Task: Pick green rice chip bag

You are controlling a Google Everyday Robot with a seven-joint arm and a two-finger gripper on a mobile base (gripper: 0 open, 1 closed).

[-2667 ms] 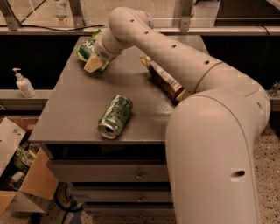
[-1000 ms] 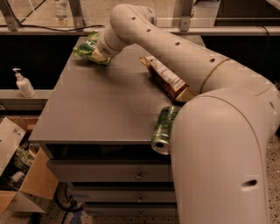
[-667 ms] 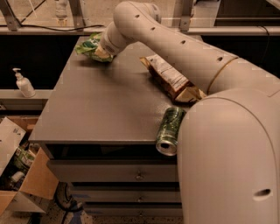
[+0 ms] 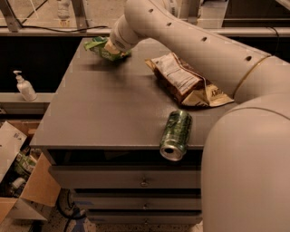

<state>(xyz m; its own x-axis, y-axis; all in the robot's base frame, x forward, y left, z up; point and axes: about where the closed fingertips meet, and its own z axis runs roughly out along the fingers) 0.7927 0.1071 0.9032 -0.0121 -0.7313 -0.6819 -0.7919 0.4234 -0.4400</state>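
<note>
Looks like a robotics lab or workshop, not a home. Grey metal cabinet (image 4: 113, 113) with plain drawers (image 4: 145, 179). Pump bottle (image 4: 25, 87) on a side ledge. Open cardboard box (image 4: 27, 190) of clutter on a speckled floor (image 4: 54, 222). Metal frame legs (image 4: 80, 13) and a loose cable (image 4: 45, 28) behind. The gripper (image 4: 113, 47) is at the cabinet's far left corner, against the green rice chip bag (image 4: 96, 44).

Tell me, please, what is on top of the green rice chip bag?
The gripper sits over the green rice chip bag, covering its upper middle; its left part, lower edge and right tip show.
</note>
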